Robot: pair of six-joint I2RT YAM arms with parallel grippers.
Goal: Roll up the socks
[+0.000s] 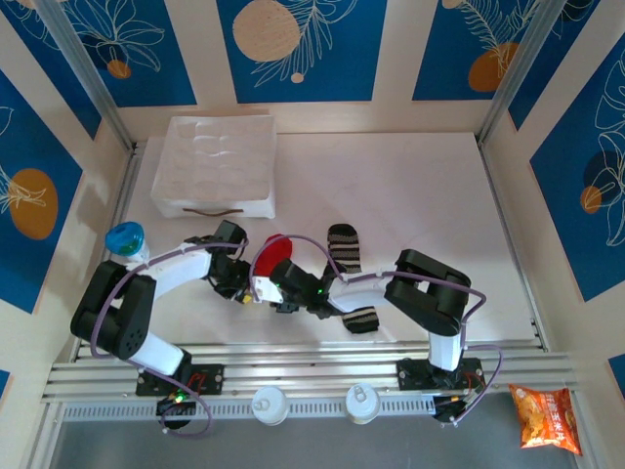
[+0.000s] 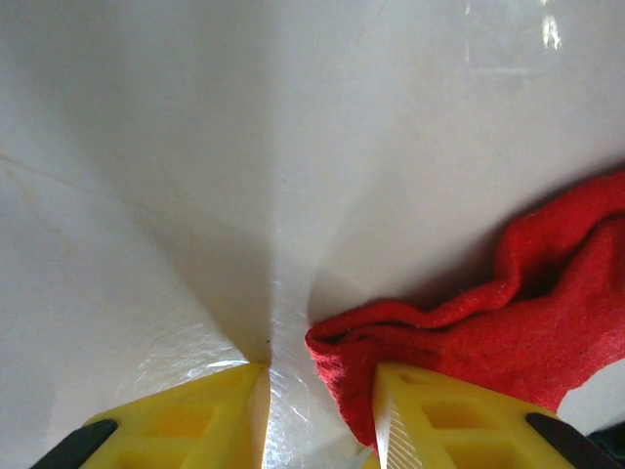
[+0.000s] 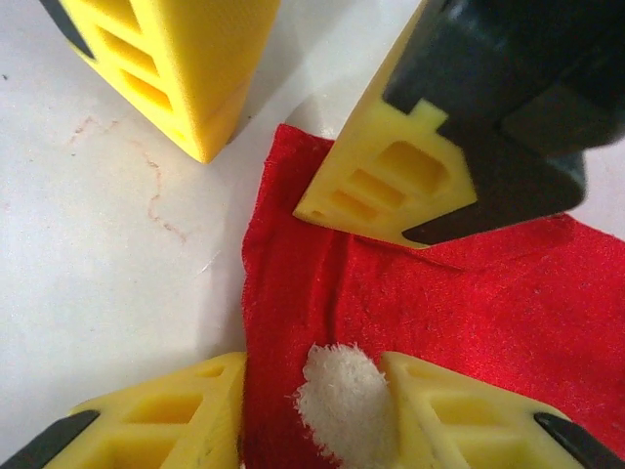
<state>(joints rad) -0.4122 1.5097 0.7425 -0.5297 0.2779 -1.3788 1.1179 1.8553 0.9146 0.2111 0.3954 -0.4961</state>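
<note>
Red sock [image 1: 276, 252] lying on counter [image 1: 420, 186] toward near edge, striped sock [image 1: 344, 249] just beside. Left hand [image 2: 317, 376] and right hand [image 3: 312, 366] both apart, straddling red sock edge.

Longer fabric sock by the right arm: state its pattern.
The longer fabric sock has black and grey horizontal stripes, best seen in the top external view.

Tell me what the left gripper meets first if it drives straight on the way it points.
Most likely the red sock: its edge lies just before one of the left gripper's open fingers, while the other faces bare white table. Depth is unclear, so it may be nearly touching.
</note>
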